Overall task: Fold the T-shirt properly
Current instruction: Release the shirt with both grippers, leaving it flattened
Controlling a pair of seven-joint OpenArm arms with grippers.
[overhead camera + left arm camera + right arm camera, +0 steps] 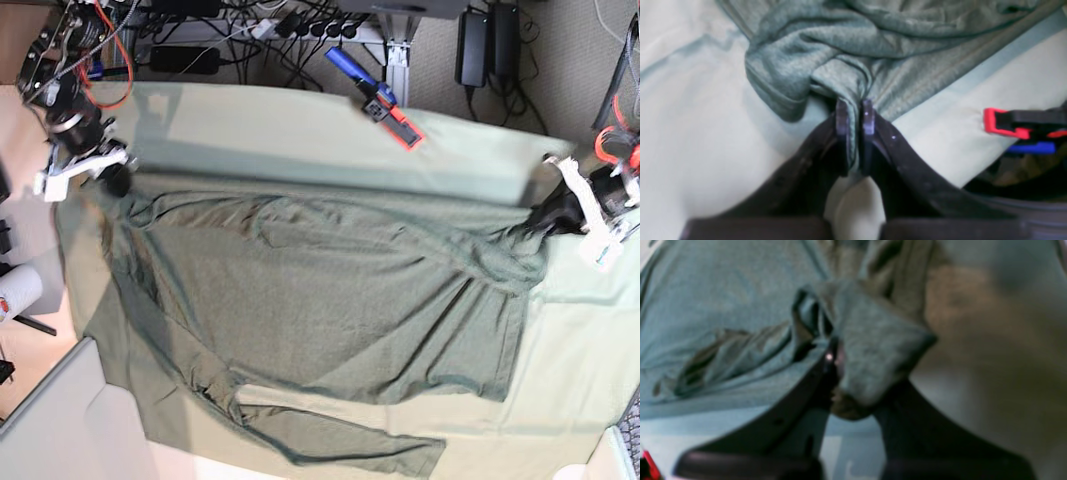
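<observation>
We start with the counter, covered by a pale mint tablecloth [300, 125]. Spread across most of it lies the long-sleeved shirt [330, 300], dark olive, wrinkled, its long axis running side to side in the base view, one long sleeve [340, 440] trailing toward the near edge.

Our two arms sit at opposite ends of that axis. The right gripper [112, 175] is at the base view's left end of the far edge; the left gripper [555, 215] is at the base view's right end. The garment stretches between them, so neither arm is nearer: each holds its own end.

In the left wrist view the fingers [841, 116] are pressed nearly together, with a bunched pleat of the knit pinched between them. In the right wrist view, which is blurred, the right fingers [830, 363] look likewise closed, with a fold of the cloth draped over them; we judge it gripped.

A red and black clamp [390, 110] lies on the far edge, apart from the cloth.

We judge the coming move turns on laying this held far edge down together and letting it go, the shirt spread flat.
</observation>
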